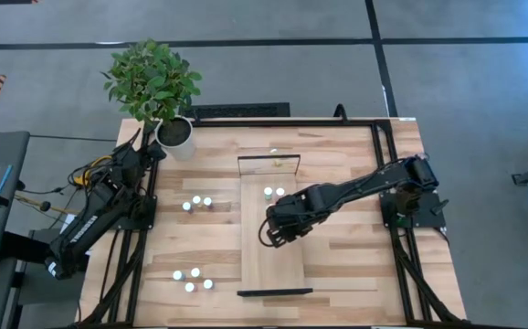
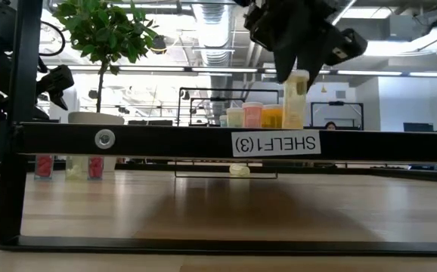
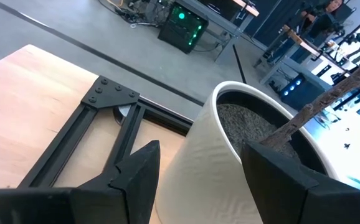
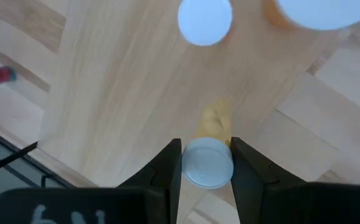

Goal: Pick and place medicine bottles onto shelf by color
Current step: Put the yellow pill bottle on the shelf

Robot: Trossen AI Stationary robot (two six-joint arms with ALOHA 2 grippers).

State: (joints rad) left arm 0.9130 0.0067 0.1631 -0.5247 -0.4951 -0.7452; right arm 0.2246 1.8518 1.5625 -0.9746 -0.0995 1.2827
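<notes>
The right claw (image 4: pixel 206 167) hangs over the middle of the shelf (image 1: pixel 269 260), pinching a yellowish bottle (image 4: pixel 208 163) by its white cap; in the low view this bottle (image 2: pixel 295 98) stands upright under the claw, just beside the bottles already on the shelf. Two white-capped bottles (image 1: pixel 274 193) sit on the shelf toward 12 o'clock of the claw (the low view shows pale, pink and orange bodies in a row). On the surface (image 1: pixel 355 265) at 9 o'clock of the shelf stands a trio of bottles (image 1: pixel 197 202), and another cluster (image 1: pixel 193 278) lies toward 7 o'clock. The left claw (image 3: pixel 195 180) waits at the surface's far-left corner, part open beside the white plant pot (image 3: pixel 230 155).
</notes>
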